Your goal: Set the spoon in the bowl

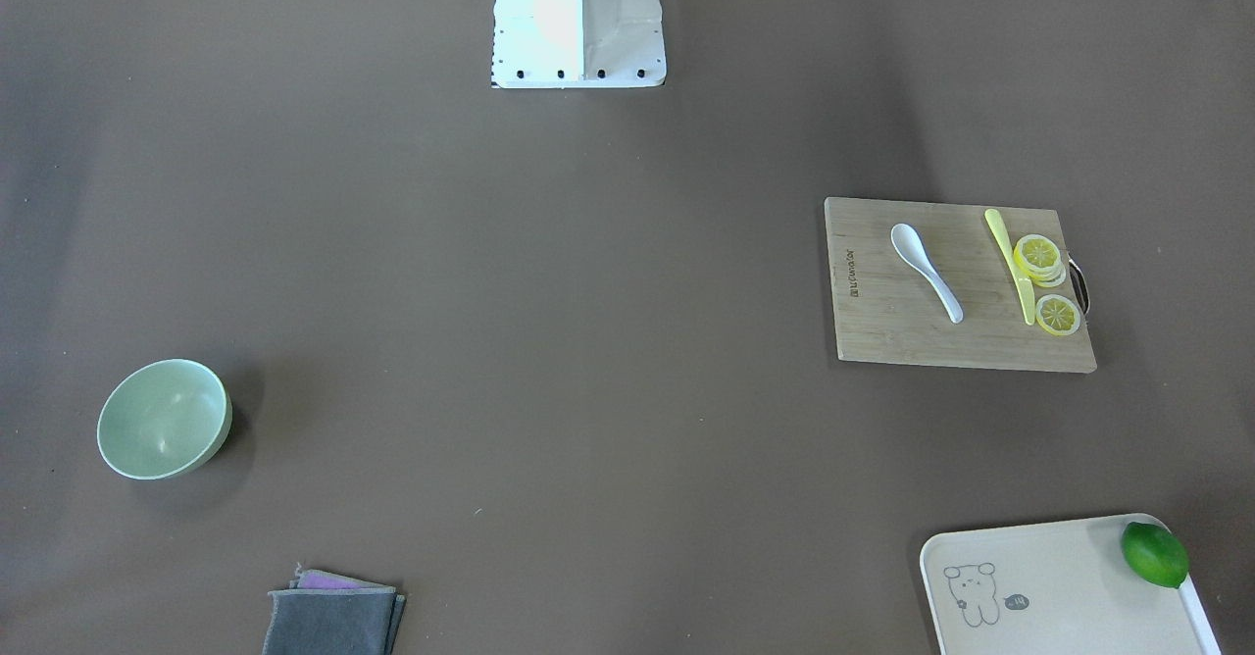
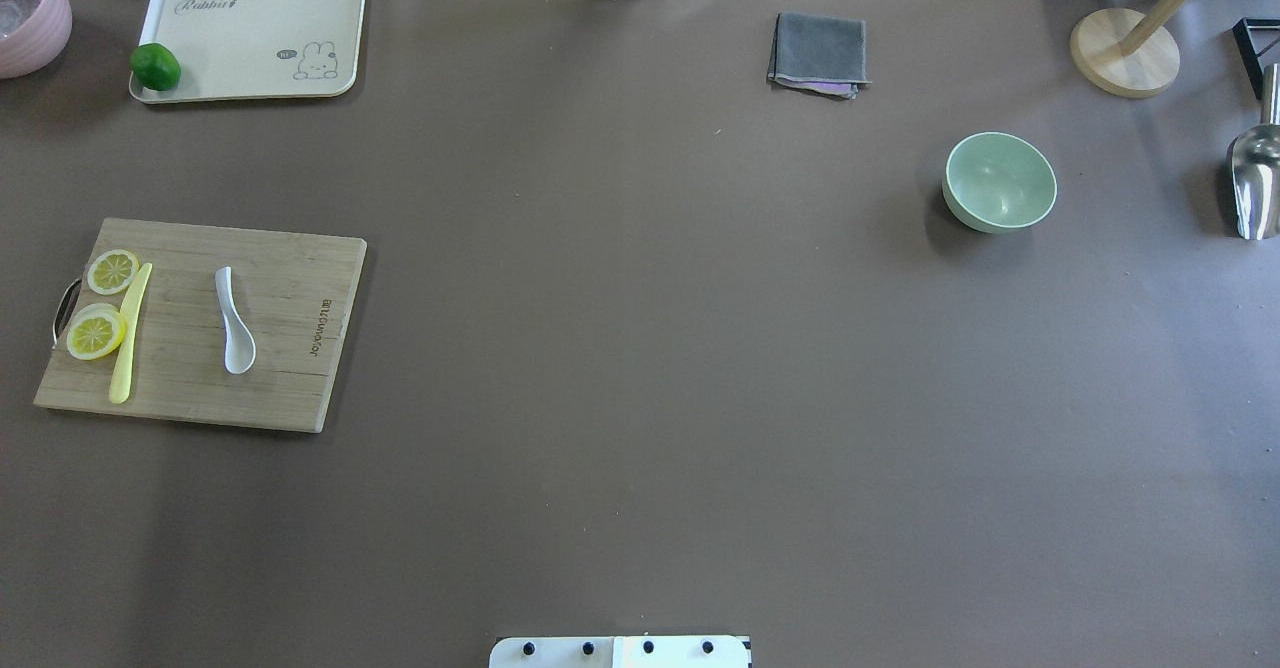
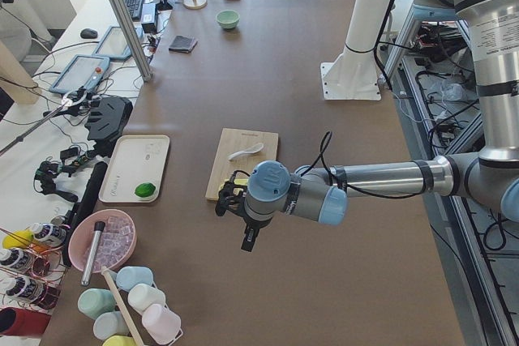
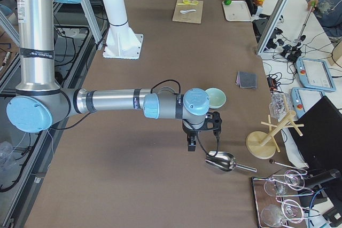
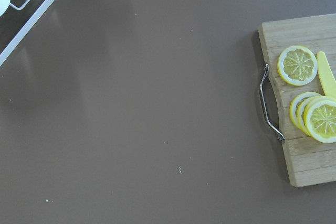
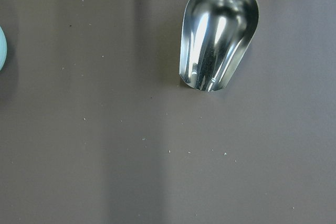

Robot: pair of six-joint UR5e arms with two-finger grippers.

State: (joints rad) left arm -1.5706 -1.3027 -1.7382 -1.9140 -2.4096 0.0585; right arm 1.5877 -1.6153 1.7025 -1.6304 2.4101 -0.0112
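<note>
The white spoon (image 1: 927, 273) lies on a wooden cutting board (image 1: 882, 336), scoop towards the robot; it also shows in the overhead view (image 2: 234, 323). The mint-green bowl (image 1: 165, 420) stands empty on the far side of the table from the board, also seen from overhead (image 2: 999, 181). My left gripper (image 3: 246, 242) hangs above the table beside the board's handle end, away from the spoon. My right gripper (image 4: 191, 145) hangs near the bowl (image 4: 216, 97), above a metal scoop. I cannot tell whether either gripper is open or shut.
A yellow plastic knife (image 1: 1010, 263) and lemon slices (image 1: 1039, 255) lie on the board beside the spoon. A cream tray (image 2: 250, 38) holds a lime (image 2: 156, 66). A grey cloth (image 2: 818, 51), a metal scoop (image 6: 218, 35) and a wooden stand (image 2: 1125, 48) lie near the bowl.
</note>
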